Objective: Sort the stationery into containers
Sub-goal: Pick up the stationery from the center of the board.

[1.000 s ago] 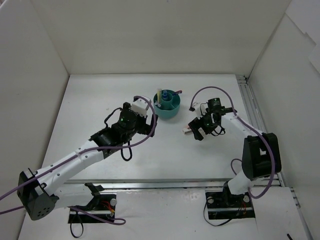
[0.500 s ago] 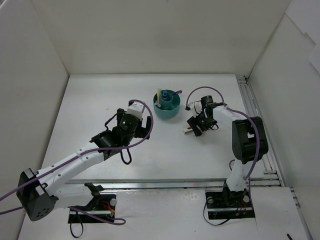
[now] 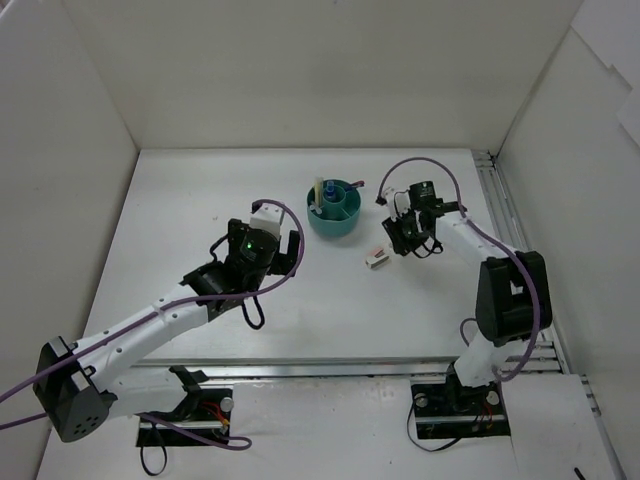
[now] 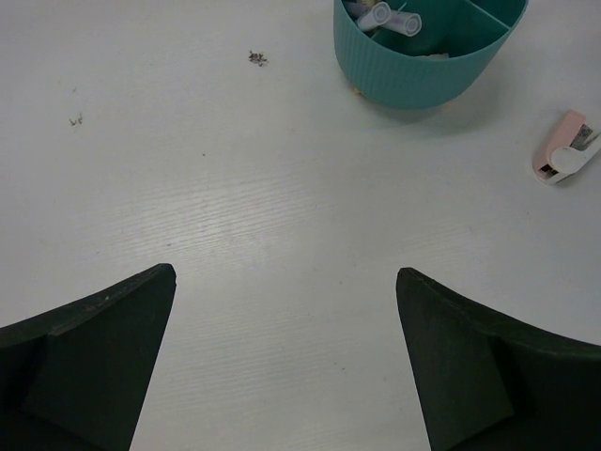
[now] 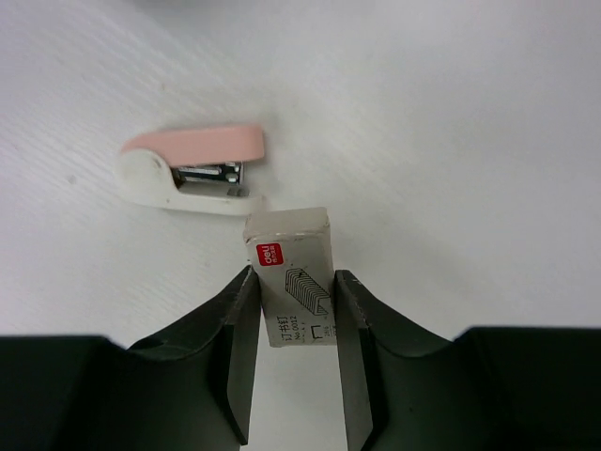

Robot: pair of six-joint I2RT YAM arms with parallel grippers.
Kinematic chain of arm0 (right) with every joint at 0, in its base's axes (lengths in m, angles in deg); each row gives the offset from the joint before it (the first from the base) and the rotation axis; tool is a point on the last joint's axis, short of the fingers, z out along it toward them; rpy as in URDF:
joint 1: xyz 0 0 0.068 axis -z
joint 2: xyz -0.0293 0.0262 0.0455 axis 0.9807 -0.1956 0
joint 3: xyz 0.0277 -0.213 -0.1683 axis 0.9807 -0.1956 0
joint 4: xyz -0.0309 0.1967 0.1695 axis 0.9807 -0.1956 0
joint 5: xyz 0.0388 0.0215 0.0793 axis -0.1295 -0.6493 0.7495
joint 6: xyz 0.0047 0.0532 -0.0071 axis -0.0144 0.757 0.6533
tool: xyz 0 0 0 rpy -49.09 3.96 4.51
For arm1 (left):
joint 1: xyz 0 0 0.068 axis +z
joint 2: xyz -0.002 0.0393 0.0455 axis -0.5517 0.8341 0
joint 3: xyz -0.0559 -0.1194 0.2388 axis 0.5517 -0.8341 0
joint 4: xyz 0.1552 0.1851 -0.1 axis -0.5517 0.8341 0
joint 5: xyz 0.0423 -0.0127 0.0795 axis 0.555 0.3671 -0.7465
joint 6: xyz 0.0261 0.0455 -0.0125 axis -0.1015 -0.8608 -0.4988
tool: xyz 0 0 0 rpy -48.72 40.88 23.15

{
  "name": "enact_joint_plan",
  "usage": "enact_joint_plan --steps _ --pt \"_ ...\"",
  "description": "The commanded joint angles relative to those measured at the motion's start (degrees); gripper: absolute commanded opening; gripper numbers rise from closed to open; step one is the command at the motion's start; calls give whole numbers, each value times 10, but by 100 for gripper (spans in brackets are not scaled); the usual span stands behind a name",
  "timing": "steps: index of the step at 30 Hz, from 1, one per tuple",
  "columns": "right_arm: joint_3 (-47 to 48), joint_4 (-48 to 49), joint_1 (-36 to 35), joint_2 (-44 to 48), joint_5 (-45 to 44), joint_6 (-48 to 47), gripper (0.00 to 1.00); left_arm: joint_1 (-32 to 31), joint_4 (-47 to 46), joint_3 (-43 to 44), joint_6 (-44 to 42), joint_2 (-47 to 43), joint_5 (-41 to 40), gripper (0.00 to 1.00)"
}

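My right gripper [image 5: 293,272] is shut on a small grey-white staple box [image 5: 289,246], one finger pressed to each side of it. Just beyond it a pink-and-white mini stapler [image 5: 188,169] lies on the table. From above, the right gripper [image 3: 405,238] is right of the stapler [image 3: 377,258] and of the teal organizer [image 3: 335,228]. The organizer holds a yellow pen [image 3: 318,192] and a blue-capped item [image 3: 329,192]. My left gripper [image 3: 268,245] stands open over bare table, left of and nearer than the organizer [image 4: 423,80]; its fingers [image 4: 103,348] hold nothing.
White walls enclose the table on three sides. A metal rail [image 3: 500,215] runs along the right edge. A few dark specks [image 4: 255,58] lie on the table left of the organizer. The stapler [image 4: 563,148] shows at the right of the left wrist view.
The right gripper has closed from open onto the staple box and moved forward, away from the stapler. The left arm has drawn back a little from the organizer, still open.
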Motion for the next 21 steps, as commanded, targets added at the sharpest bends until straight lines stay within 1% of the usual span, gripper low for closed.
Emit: enact_joint_plan --steps 1,2,3,5,6,7,9,12,15,20,21 --pt "11 90 -4 101 25 64 5 4 -20 -3 13 -19 -30 100" --pt "10 113 -8 108 39 101 5 4 -19 -4 15 -19 -31 100" --pt "7 171 -11 122 51 122 7 4 -18 -5 17 -20 -31 100" --pt "-5 238 -28 126 83 175 8 11 -18 -4 18 -20 -34 100" --pt "-8 265 -32 124 94 189 9 11 -16 -4 20 -22 -35 100" --pt "-10 321 -41 118 103 212 10 11 -13 -4 22 -23 -37 100" --pt "-2 363 -46 97 113 221 10 11 -13 -8 23 -29 -37 100" --pt "34 372 -56 54 137 225 10 16 -16 -14 26 -35 -33 100" --pt "64 404 -66 17 154 231 10 16 -12 -16 32 -39 -33 100" --pt "84 429 -73 -27 131 237 13 16 -3 -20 39 -47 -40 100" --pt "84 446 -73 -40 126 240 13 16 -1 -21 39 -49 -41 100"
